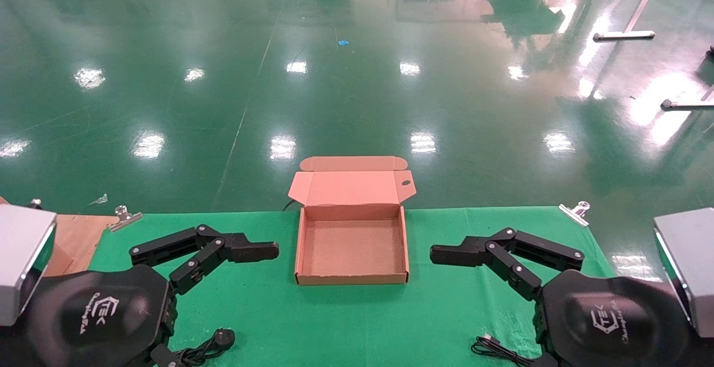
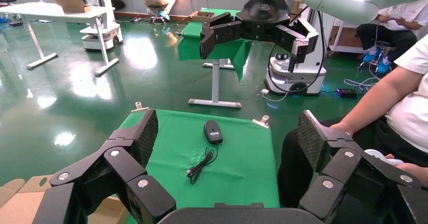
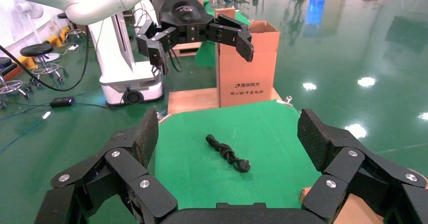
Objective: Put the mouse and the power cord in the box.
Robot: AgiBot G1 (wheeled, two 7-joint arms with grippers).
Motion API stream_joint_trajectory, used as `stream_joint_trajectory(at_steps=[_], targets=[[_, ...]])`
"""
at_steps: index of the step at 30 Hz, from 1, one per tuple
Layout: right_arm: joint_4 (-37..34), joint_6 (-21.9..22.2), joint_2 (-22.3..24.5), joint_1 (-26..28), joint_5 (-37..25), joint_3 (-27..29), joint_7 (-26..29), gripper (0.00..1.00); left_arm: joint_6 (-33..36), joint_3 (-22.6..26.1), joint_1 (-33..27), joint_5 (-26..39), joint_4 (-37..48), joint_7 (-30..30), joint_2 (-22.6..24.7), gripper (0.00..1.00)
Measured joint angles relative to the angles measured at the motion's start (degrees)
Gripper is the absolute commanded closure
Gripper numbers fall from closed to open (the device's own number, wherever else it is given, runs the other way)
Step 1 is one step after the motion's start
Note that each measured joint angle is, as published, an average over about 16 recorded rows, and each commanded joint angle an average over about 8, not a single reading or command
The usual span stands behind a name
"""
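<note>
Your box sits lid-open mid-desk between both spread, empty end effectors, left and right, so either reaches it; power cord lies on your left near edge, mouse on your right.

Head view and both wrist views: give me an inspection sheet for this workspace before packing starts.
Surface: green cloth-covered table, cloth held by silver binder clips.
Job's things: shallow brown cardboard box centred, lid open, empty; small black wired mouse on the robot's right; coiled thick black power cord on its left.
Clutter: tall brown carton past the table's left end.
Grippers: left pincer and right pincer open, flanking the box, holding nothing.
Cables: mouse's thin black cable gathered in a bundle.
Surroundings: glossy green floor; seated person close by.
</note>
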Motion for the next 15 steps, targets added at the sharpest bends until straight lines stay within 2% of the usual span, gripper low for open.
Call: stream_joint_trajectory(at_steps=[15], targets=[[0.00, 0.00, 0.00, 0.00, 0.00, 0.00, 0.00, 0.00, -0.03, 0.04, -0.04, 0.02, 0.05, 0.04, 0.03, 0.00]])
